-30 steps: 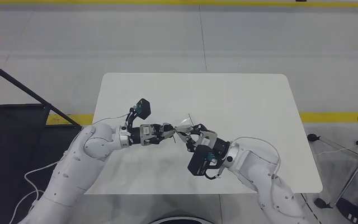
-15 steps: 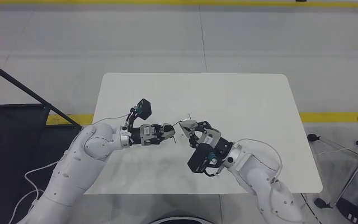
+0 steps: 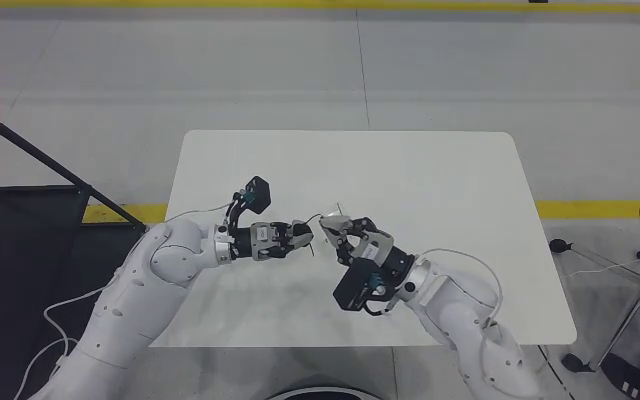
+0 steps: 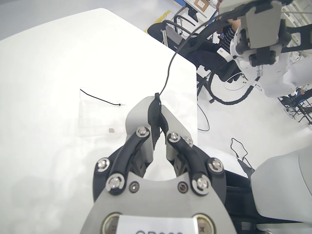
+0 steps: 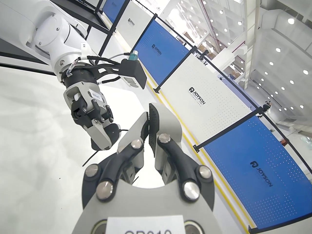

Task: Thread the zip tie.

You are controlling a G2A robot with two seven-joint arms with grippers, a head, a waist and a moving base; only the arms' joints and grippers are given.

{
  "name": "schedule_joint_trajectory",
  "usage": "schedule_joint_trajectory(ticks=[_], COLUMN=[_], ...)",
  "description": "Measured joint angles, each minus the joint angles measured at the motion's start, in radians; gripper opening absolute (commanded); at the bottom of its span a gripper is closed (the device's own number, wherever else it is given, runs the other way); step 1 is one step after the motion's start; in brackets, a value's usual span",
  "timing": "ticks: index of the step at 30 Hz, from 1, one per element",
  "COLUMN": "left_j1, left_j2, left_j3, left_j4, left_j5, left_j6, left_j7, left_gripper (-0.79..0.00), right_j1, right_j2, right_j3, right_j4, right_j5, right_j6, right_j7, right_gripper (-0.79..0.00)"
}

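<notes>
- The white desk (image 3: pixel 450 180) has a plain matt top. Both arms come in over its near edge and meet above its middle.
- The left claw (image 4: pixel 155 103) is clenched: its two black pads press together on the zip tie (image 4: pixel 168 74), pinching it close to one end.
- A short black tail of the tie sticks out past the left claw on the desk side, seen in the right wrist view.
- From the left claw's tips the thin black strap rises in a gentle curve, off the desk, up to the other arm.
- The right claw (image 5: pixel 149 119) faces the left one, near it but not touching. Its pads are closed together, and the left wrist view shows the far end of the strap running into them, so it grips the same tie.
- Just beyond the two claws a flat clear bag (image 4: pixel 97 125) lies on the desk.
- A loose zip tie (image 4: pixel 102 100), also black, lies stretched across the bag's far part; I cannot tell whether it is inside the bag or on top of it.
- Past the far desk edge is a pale grey floor (image 3: pixel 300 70) marked with a yellow line (image 3: pixel 590 209).
- Farther off, blue and white partition panels (image 5: pixel 185 93) stand in black frames under a high white ceiling with rows of round lamps.
</notes>
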Motion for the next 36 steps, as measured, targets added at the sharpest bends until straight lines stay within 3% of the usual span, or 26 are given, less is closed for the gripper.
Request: schedule_joint_trajectory(ticks=[23, 36], left_j1=[-0.007, -0.007], left_j2=[0.006, 0.009], left_j3=[0.009, 0.013], left_j4=[0.0, -0.003], left_j5=[-0.003, -0.004], left_j6=[0.004, 0.003], left_j7=[0.003, 0.007], left_gripper=[-0.785, -0.785], right_j1=[0.051, 0.067], right_j2=[0.012, 0.021], right_j3=[-0.02, -0.022], right_j4=[0.022, 0.03], right_j5=[0.053, 0.081], right_j6=[-0.226, -0.299], right_j7=[-0.032, -0.029], right_gripper=[-0.785, -0.785])
